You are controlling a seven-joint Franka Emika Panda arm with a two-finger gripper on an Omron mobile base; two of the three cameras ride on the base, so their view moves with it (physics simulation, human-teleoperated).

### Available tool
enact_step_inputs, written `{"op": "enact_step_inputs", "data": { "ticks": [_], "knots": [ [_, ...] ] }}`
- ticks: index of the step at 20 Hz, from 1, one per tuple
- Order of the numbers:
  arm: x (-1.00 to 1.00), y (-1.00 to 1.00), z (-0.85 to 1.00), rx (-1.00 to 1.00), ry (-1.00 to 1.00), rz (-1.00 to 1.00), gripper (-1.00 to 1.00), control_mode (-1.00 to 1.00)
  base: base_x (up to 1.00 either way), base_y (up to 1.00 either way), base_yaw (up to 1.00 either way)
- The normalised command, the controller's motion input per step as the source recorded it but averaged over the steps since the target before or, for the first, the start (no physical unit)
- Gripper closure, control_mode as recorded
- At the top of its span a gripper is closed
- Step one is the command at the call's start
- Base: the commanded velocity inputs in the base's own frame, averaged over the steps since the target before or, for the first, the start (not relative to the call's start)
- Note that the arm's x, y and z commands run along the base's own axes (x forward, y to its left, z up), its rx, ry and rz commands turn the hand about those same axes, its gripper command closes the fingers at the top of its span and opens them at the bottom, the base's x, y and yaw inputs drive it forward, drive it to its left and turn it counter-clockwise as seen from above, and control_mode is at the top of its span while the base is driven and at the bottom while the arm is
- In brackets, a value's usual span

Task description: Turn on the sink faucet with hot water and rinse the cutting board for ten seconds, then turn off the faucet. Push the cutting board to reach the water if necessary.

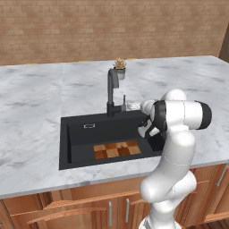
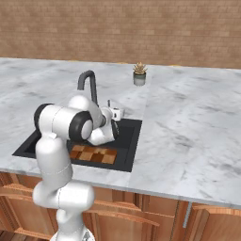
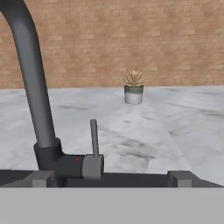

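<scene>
My arm [image 1: 175, 134] is white with dark joints. I see a matte black sink [image 1: 76, 134], a dark grey faucet [image 3: 30, 83], a cutting board [image 1: 117, 149] checkered in light and dark brown, grey-veined white marble counter [image 1: 31, 103], tan brick wall [image 3: 131, 35].

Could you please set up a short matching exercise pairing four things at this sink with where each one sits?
Things:
1. checkered wooden cutting board
2. tall dark grey gooseneck faucet
3. small potted plant
4. small silver overflow slot

Places:
A. on the marble counter behind the faucet
B. flat on the floor of the black basin
C. on the basin's back wall
D. at the basin's back edge

Pairs: 1-B, 2-D, 3-A, 4-C
</scene>
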Motion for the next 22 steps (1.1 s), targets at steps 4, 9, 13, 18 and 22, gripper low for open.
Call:
{"op": "enact_step_inputs", "data": {
  "ticks": [4, 9, 13, 18, 22],
  "knots": [
    [0.24, 0.0, -0.18, 0.0, -0.13, 0.0, -1.0, -1.0, 0.0, 0.0, 0.0],
    [0.15, 0.0, -0.3, 0.0, -0.07, 0.0, -1.0, -1.0, 0.0, 0.0, 0.0],
    [0.04, 0.03, -0.2, 0.0, 0.0, 0.0, -1.0, -1.0, 0.0, 0.0, 0.0],
    [0.14, 0.11, -0.08, 0.0, 0.0, 0.0, -1.0, -1.0, 0.0, 0.0, 0.0],
    [0.24, 0.12, -0.07, 0.0, 0.0, 0.0, -1.0, -1.0, 0.0, 0.0, 0.0]
  ]
}}
